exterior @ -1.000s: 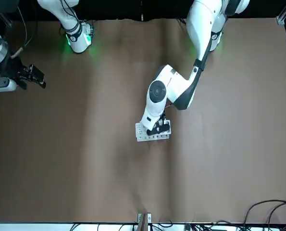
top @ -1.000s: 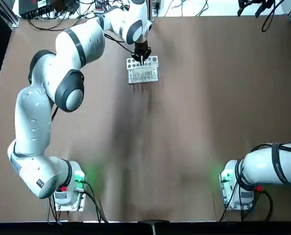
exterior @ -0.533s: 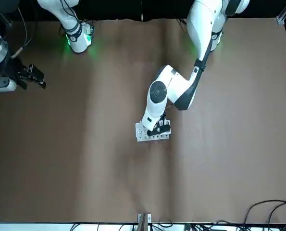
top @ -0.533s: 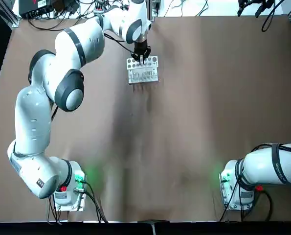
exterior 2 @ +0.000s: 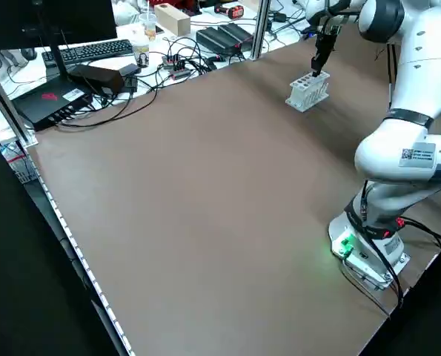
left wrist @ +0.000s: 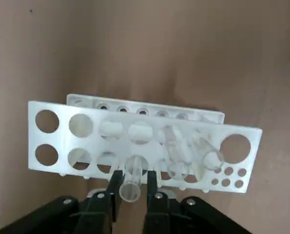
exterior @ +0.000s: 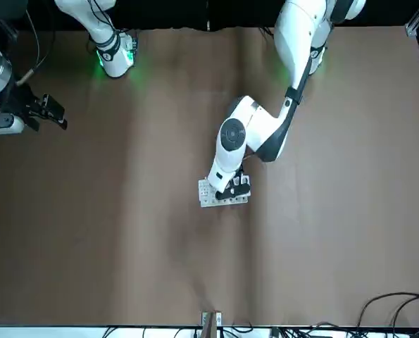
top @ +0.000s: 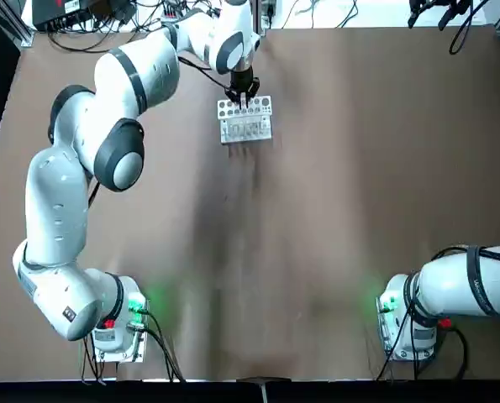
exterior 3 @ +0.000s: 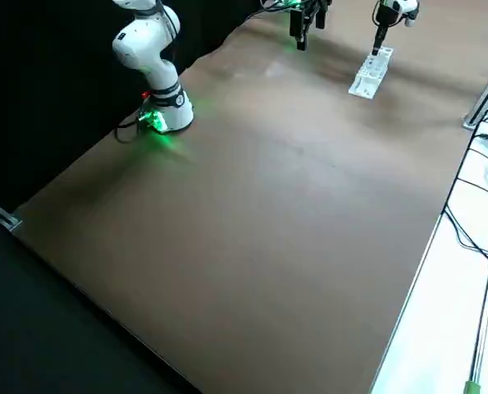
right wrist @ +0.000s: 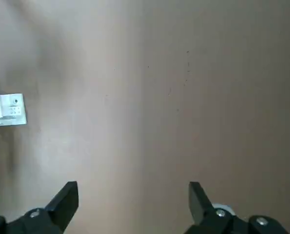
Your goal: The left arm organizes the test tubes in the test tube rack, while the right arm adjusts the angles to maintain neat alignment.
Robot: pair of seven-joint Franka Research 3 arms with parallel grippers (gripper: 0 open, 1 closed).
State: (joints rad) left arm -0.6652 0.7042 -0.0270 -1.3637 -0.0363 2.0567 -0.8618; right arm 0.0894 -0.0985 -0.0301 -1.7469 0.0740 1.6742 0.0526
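We note the left pincer (left wrist: pixel 133 181) clenched on a test tube (left wrist: pixel 131 183) above the test tube rack (left wrist: pixel 52 141) near the desk's far edge, right pincer (right wrist: pixel 133 202) released and idle; a misaligned descent could jam the tube against the top plate or tip the rack.

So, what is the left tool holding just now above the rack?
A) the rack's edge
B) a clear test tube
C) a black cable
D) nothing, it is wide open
B: in the left wrist view the left tool is shut on a clear test tube, right over the rack.

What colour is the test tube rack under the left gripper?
White, the test tube rack has round holes; clearest in the left wrist view.
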